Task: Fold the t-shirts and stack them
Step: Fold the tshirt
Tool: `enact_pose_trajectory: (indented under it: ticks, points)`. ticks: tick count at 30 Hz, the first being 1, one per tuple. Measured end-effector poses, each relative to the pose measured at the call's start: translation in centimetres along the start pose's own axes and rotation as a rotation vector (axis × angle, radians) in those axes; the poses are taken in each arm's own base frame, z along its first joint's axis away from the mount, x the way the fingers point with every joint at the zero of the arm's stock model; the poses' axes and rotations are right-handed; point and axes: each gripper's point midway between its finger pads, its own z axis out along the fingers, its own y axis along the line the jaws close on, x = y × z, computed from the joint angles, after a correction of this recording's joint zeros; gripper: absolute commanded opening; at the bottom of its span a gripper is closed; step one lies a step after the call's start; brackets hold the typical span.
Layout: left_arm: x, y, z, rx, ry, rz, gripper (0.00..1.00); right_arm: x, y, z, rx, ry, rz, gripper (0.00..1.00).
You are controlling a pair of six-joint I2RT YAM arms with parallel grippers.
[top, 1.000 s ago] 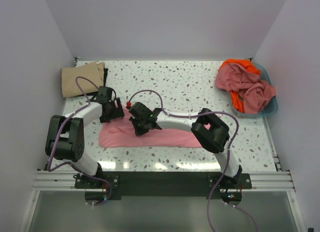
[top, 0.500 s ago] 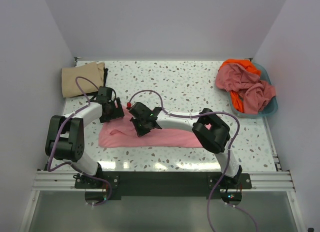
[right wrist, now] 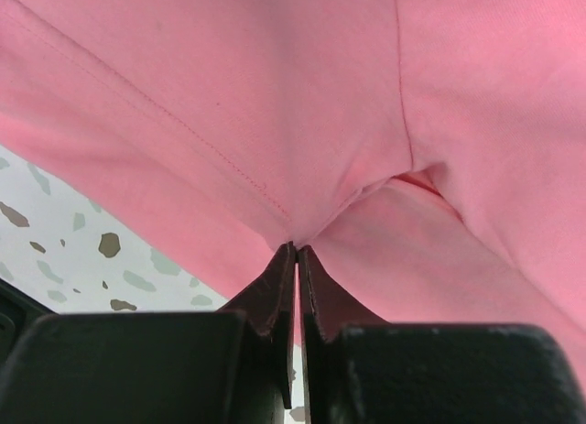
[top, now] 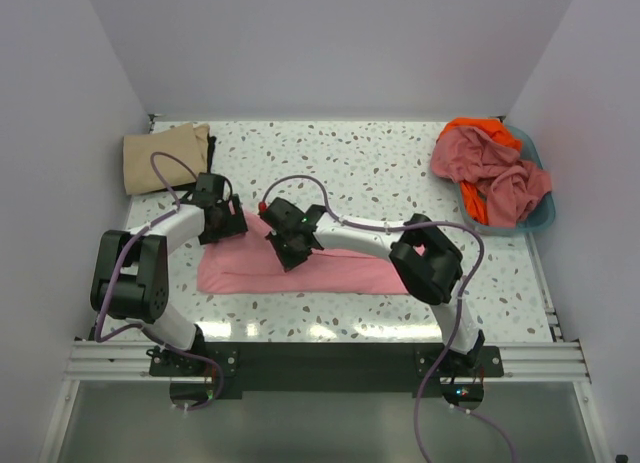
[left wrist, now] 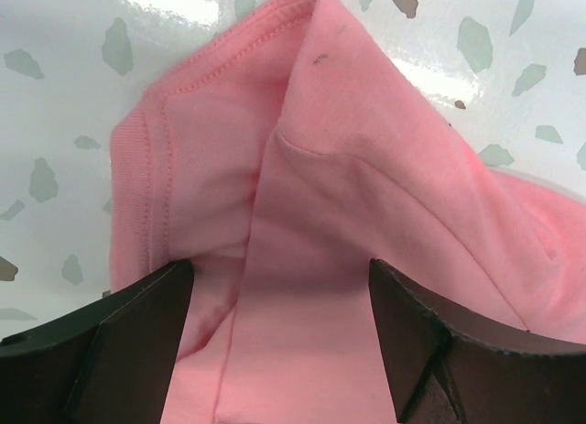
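My right tool (right wrist: 296,255) is pinched tight on a fold of the pink shirt (top: 340,271). My left tool (left wrist: 279,291) gapes wide over its 9 o'clock end. That shirt lies at the counter's (top: 380,173) 7 o'clock, a tan shirt (top: 165,158) at 10, more shirts (top: 490,168) heaped at 2.

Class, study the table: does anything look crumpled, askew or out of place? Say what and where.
Yes. At the far right, dusty pink and orange t-shirts lie crumpled in a heap, spilling over the rim of the blue basket. The pink t-shirt mid-table is bunched where the right gripper pinches it. The tan t-shirt lies neatly folded.
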Motion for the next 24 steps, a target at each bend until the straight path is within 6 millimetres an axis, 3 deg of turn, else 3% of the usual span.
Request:
enact_pose_trajectory:
  ticks: [1,2,5,10,13,18,21,24]
  points:
    - [0.0,0.1,0.0,-0.002,-0.001,0.003,0.82,0.0,-0.1,-0.1,0.001,0.004,0.002,0.11]
    - [0.0,0.1,0.0,-0.005,-0.002,0.005,0.82,-0.1,-0.1,-0.2,0.003,0.007,0.004,0.25]
    - [0.0,0.5,0.0,-0.022,-0.002,0.014,0.83,-0.5,-0.4,-0.8,0.009,0.012,0.007,0.39]
    - [-0.3,0.8,-0.5,-0.047,0.007,0.023,0.84,-1.5,-2.1,-1.9,0.023,0.003,0.051,0.46]
    - [-1.8,0.4,-1.3,-0.050,-0.017,0.021,0.84,-2.5,-5.4,-4.0,0.044,-0.029,0.132,0.50]
    - [-3.7,-0.3,-3.2,-0.025,-0.076,0.012,0.85,-3.8,-13.8,-8.6,0.121,-0.123,0.304,0.52]
    - [-4.0,-0.5,-4.4,-0.014,-0.100,0.009,0.85,-3.1,-18.7,-10.3,0.190,-0.150,0.395,0.52]
    - [-3.5,-0.4,-4.7,-0.013,-0.103,0.011,0.80,-1.6,-21.6,-10.5,0.233,-0.128,0.449,0.53]
